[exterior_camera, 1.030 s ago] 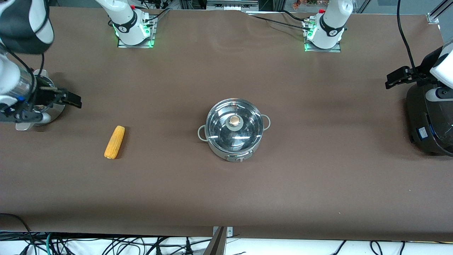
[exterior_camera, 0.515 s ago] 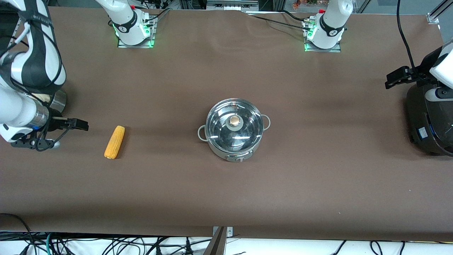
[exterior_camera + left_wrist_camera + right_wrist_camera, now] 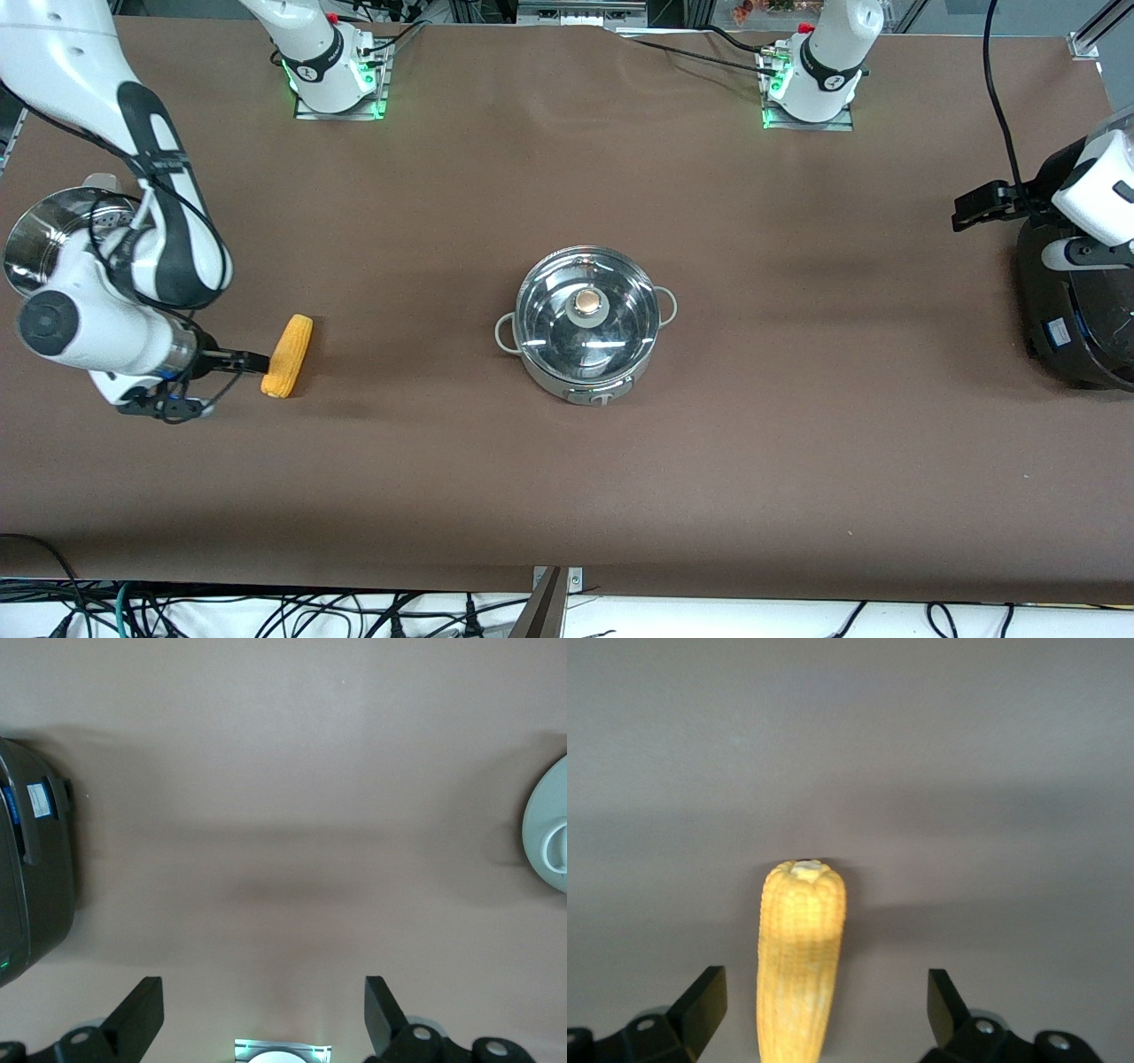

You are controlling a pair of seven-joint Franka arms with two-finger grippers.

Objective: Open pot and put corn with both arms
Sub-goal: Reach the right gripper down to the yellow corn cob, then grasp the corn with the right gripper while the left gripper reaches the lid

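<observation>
The shiny steel pot (image 3: 586, 330) stands mid-table with its lid on; the lid has a brass-coloured knob (image 3: 586, 303). The yellow corn (image 3: 288, 355) lies on the table toward the right arm's end. My right gripper (image 3: 252, 361) is low beside the corn. In the right wrist view it (image 3: 824, 1010) is open, and the corn (image 3: 799, 957) lies between the two fingers, ungripped. My left gripper (image 3: 974, 206) is open and empty (image 3: 261, 1014), waiting over the table beside the black cooker. The pot's edge and one loop handle (image 3: 551, 842) show in the left wrist view.
A perforated steel steamer pan (image 3: 49, 235) stands at the right arm's end, partly hidden by the right arm. A large black cooker (image 3: 1072, 301) stands at the left arm's end and also shows in the left wrist view (image 3: 31, 877). The brown table (image 3: 567, 496) ends near cables.
My right arm has swung from over the steamer pan down to the corn, uncovering the pan. My left gripper has shifted slightly. The pot and the corn have not moved.
</observation>
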